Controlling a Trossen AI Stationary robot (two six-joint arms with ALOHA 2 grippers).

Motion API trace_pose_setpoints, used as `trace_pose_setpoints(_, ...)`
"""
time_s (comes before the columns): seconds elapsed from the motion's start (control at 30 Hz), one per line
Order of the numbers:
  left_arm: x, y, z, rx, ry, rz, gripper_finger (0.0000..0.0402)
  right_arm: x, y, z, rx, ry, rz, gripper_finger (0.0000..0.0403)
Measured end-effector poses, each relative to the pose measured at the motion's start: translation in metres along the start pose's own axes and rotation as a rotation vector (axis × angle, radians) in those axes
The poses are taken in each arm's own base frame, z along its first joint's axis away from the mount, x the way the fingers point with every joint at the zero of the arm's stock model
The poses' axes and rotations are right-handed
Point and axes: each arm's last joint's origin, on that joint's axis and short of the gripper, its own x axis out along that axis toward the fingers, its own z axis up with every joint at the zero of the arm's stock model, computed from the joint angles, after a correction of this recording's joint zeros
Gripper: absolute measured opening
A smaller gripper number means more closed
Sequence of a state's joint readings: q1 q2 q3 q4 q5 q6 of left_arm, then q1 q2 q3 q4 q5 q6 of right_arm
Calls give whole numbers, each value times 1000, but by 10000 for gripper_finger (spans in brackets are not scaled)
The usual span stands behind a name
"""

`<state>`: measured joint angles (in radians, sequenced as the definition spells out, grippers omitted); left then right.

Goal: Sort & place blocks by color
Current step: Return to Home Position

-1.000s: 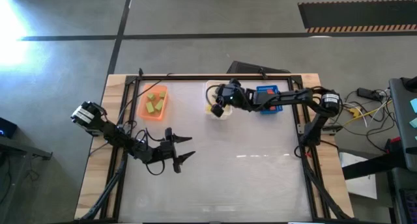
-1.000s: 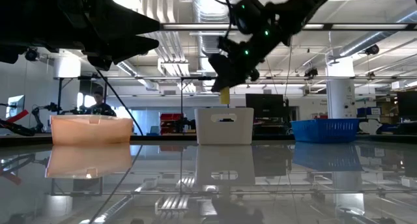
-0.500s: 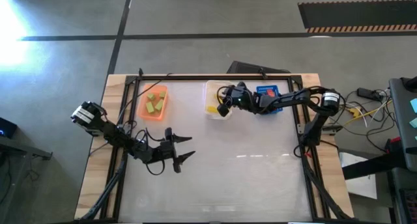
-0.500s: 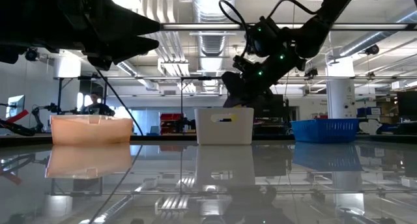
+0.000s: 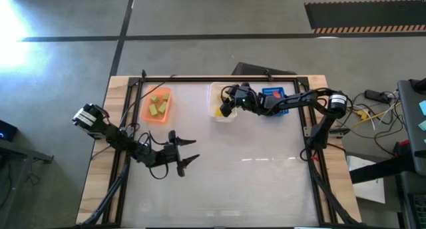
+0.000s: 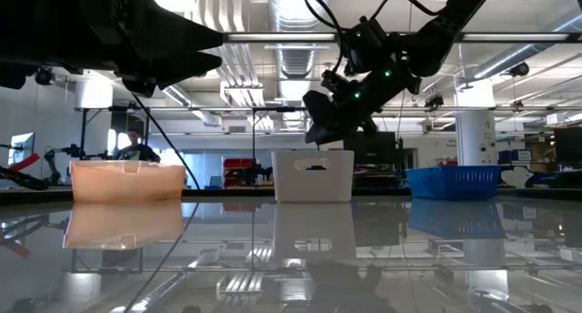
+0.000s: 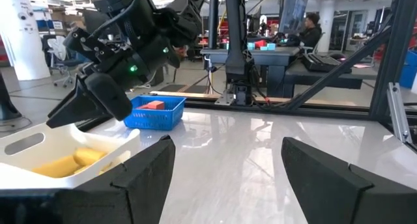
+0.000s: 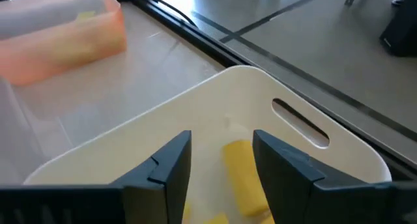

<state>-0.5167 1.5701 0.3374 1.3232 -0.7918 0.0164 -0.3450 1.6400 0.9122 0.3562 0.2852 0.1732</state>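
Note:
My right gripper (image 5: 225,110) hangs open and empty just above the clear bin (image 5: 214,94); in its wrist view the right gripper (image 8: 221,142) looks down on yellow blocks (image 8: 242,175) lying on the clear bin's floor (image 8: 260,81). Light green blocks (image 5: 158,104) lie in the orange bin (image 5: 148,112). Red blocks (image 7: 154,105) lie in the blue bin (image 7: 163,116). My left gripper (image 5: 190,151) waits open over the table's left middle, touching nothing. In the low view my right gripper (image 6: 320,131) hovers over the clear bin (image 6: 314,176).
The three bins stand in a row along the table's far edge: orange at left, clear in the middle, blue bin (image 5: 283,92) at right. A black frame rail (image 5: 219,78) runs behind them. The glossy tabletop (image 5: 253,169) lies open on the near side.
My right gripper held a yellow block above the clear bin a second ago. It dipped toward the bin and let the block go, and the block now lies inside. The gripper has since risen a little above the rim.

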Motion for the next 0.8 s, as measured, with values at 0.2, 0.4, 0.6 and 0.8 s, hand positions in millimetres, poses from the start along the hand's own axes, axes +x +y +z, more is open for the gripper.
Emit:
trace_pose_setpoints(0.2, 0, 0, 0, 34, 1, 1, 266, -8, 9, 6, -7, -24, 26, 135)
trace_pose_setpoints(0.4, -2, 1, 0, 78, 6, -69, 254, -40, 48, 12, -140, -83, 150, 114)
trace_pose_setpoints(0.6, -19, 7, 8, 112, 44, -398, 172, -88, 80, -7, -297, -191, 307, 88)
trace_pose_setpoints(0.8, -51, 35, 10, 108, 19, -503, 31, -132, 66, -45, -337, -251, 388, 65)
